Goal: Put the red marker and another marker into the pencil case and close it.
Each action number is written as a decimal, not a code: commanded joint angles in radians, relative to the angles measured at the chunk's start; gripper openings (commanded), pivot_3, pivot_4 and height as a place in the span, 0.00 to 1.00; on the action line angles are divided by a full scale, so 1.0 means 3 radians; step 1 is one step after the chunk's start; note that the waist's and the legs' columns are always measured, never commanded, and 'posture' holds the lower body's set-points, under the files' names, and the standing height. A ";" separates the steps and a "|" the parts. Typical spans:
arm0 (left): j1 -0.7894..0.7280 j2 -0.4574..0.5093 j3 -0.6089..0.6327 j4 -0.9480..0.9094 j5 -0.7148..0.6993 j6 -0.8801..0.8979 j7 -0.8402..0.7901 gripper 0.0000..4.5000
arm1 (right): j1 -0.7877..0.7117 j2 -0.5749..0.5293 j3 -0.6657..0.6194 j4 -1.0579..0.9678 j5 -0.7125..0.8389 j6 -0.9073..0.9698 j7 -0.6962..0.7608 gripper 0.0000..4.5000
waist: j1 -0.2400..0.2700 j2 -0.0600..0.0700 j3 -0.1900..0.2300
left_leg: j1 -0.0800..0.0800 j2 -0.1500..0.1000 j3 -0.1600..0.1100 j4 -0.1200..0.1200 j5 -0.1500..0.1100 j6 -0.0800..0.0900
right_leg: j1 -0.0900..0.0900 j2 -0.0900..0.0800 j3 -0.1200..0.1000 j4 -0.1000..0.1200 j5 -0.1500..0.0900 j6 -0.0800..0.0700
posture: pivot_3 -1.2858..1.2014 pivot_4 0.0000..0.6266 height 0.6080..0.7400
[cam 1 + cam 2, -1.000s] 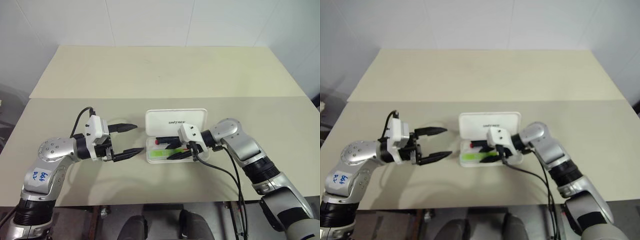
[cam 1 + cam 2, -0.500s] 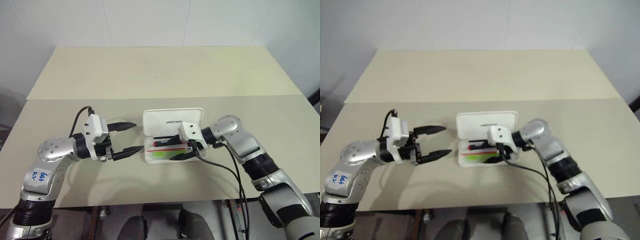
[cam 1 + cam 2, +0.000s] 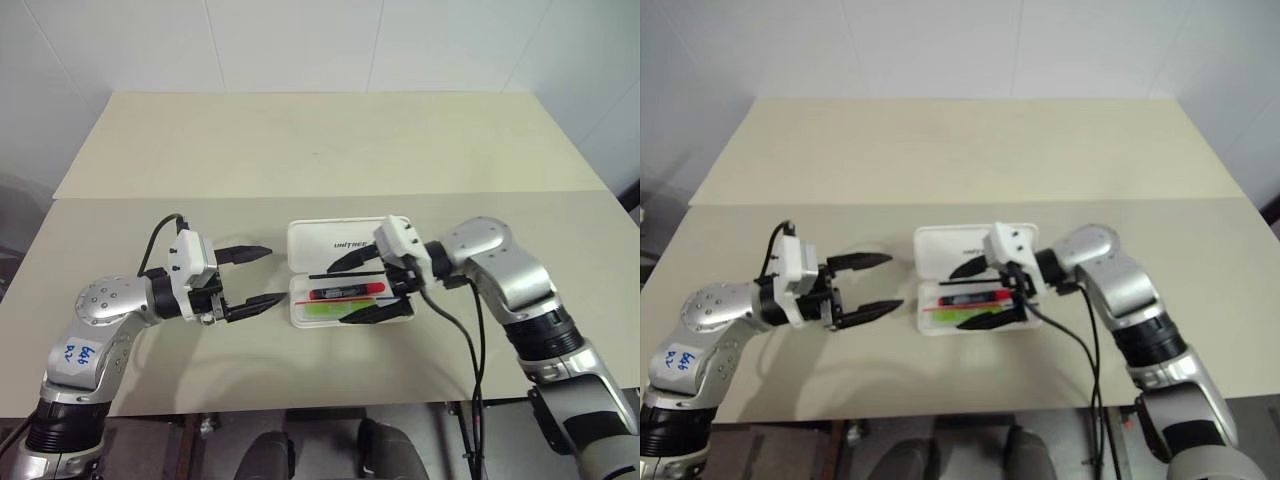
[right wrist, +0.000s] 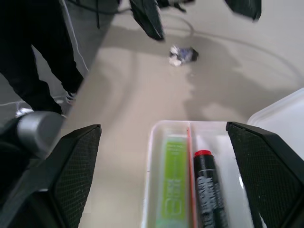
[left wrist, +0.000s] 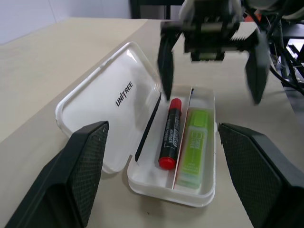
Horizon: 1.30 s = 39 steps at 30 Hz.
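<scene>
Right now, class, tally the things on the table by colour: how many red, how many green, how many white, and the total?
Red: 1, the red marker
Green: 1, the green marker
White: 1, the case, open, with both markers lying in it
Total: 3

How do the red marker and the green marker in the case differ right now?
The red marker is slim and round with a black printed middle; the green marker is wider, flatter and pale yellow-green all over. The red one lies nearer the lid, the green nearer the front wall. Both lie flat inside the open pencil case, parallel.
</scene>
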 commanded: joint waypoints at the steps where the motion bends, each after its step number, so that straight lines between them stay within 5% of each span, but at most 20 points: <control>1: 0.0234 0.0025 0.0289 -0.0161 0.0025 -0.0131 0.0139 0.88 | 0.0165 -0.0227 -0.0358 -0.0209 0.0329 0.0046 0.0157 0.99 | -0.0002 0.0000 0.0000 | 0.0000 0.0002 0.0002 0.0000 -0.0003 0.0001 | 0.0000 0.0001 0.0000 0.0000 0.0000 0.0000 | 0.52 0.24 1.00; 10: 0.1147 -0.0649 0.0605 -0.0718 0.0491 -0.0325 0.1307 0.88 | 0.0351 -0.0685 -0.0854 0.0100 0.0397 -0.0220 0.0163 0.99 | 0.0009 -0.0003 0.0002 | 0.0011 0.0006 0.0010 0.0001 -0.0015 0.0005 | 0.0004 -0.0001 0.0003 -0.0003 0.0000 0.0000 | 0.52 0.24 1.00; 20: 0.1845 -0.0825 0.0626 -0.0732 0.0679 -0.0731 0.1373 0.88 | 0.0001 -0.0777 -0.0857 0.0934 0.0097 -0.0778 0.0234 0.99 | 0.0047 -0.0004 0.0002 | 0.0019 0.0016 0.0034 0.0005 -0.0015 0.0005 | 0.0005 0.0004 0.0006 -0.0008 -0.0003 -0.0008 | 0.52 0.24 1.00; 26: 0.2029 -0.0887 0.0763 -0.0549 0.0784 -0.0786 0.1567 0.88 | 0.0032 -0.0735 -0.0848 0.0903 0.0107 -0.0782 0.0254 0.99 | 0.0059 -0.0003 0.0002 | 0.0018 0.0017 0.0036 0.0002 -0.0021 0.0005 | 0.0003 0.0004 0.0004 -0.0012 -0.0004 -0.0010 | 0.52 0.24 1.00; 39: 0.1841 -0.1528 0.0193 -0.0586 0.1050 -0.0535 0.2266 0.88 | -0.0069 -0.0673 -0.0794 0.0867 0.0116 -0.0709 0.0258 0.99 | 0.0079 -0.0002 0.0002 | 0.0020 0.0017 0.0044 0.0005 -0.0027 0.0007 | 0.0003 0.0001 -0.0002 -0.0012 -0.0004 -0.0010 | 0.52 0.24 1.00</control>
